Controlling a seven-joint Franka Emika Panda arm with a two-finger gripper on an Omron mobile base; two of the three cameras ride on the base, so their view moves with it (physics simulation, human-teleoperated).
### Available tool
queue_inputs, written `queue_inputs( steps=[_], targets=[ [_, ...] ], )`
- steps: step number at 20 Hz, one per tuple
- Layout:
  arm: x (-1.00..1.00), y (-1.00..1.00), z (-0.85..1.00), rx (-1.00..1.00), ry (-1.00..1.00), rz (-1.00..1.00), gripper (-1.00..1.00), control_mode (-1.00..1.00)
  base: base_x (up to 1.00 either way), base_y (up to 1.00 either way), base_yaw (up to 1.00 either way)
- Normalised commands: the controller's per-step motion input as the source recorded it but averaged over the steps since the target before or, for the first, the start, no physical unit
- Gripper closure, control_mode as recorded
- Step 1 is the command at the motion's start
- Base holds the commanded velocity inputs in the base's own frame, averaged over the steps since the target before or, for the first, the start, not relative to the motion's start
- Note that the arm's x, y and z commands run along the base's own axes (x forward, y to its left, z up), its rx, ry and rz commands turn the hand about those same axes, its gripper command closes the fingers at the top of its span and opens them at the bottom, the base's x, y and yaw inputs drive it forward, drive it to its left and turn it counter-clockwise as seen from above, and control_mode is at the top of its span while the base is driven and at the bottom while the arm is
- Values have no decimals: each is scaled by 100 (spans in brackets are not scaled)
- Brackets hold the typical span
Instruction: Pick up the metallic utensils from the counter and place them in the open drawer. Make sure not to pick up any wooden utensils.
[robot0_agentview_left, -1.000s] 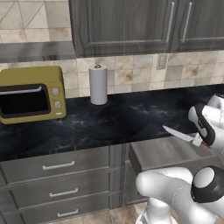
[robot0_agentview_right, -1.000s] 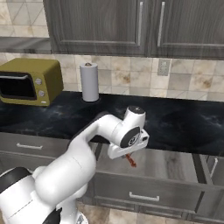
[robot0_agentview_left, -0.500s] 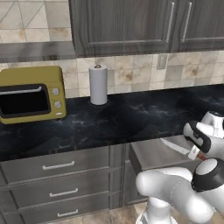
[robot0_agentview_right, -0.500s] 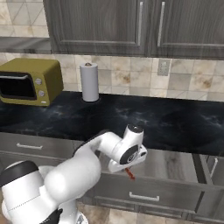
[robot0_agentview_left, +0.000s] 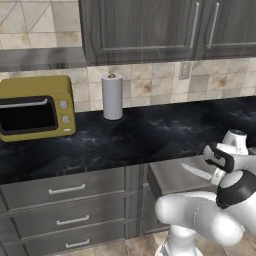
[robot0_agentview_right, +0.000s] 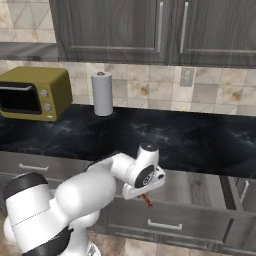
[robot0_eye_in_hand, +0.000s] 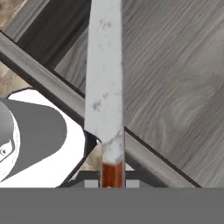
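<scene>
Your gripper (robot0_agentview_left: 216, 161) is clamped on the knife (robot0_eye_in_hand: 104, 78) by its red-brown handle, low over the open drawer (robot0_agentview_left: 172, 176) near its front edge. The hand view gives you the speckled silvery blade running along the drawer's wood-grain floor and across its front rail. The left base view shows that blade jutting left above the drawer; the right base view shows the red handle end under the hand. On the counter (robot0_agentview_right: 200, 140), a yellow microwave (robot0_agentview_left: 35, 107) and paper towel roll (robot0_agentview_left: 112, 97) stand against the back edge. No writing is legible.

Knife (robot0_eye_in_hand: 105, 74) tip beyond frame edge
</scene>
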Motion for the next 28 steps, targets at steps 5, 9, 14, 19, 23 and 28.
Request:
queue_inputs(
  steps=[5,9,14,19,23,28],
  targets=[
    [39,0,0,-5,16,0,100,-100,0,0,0],
    [50,0,0,-3,15,0,100,-100,0,0,0],
    [48,0,0,0,8,-4,100,-100,0,0,0],
    [10,-9,-1,0,1,-7,100,-100,0,0,0],
    [5,-6,-16,0,0,-6,100,-100,0,0,0],
    [0,-5,-40,1,0,-6,100,-100,0,0,0]
  ],
)
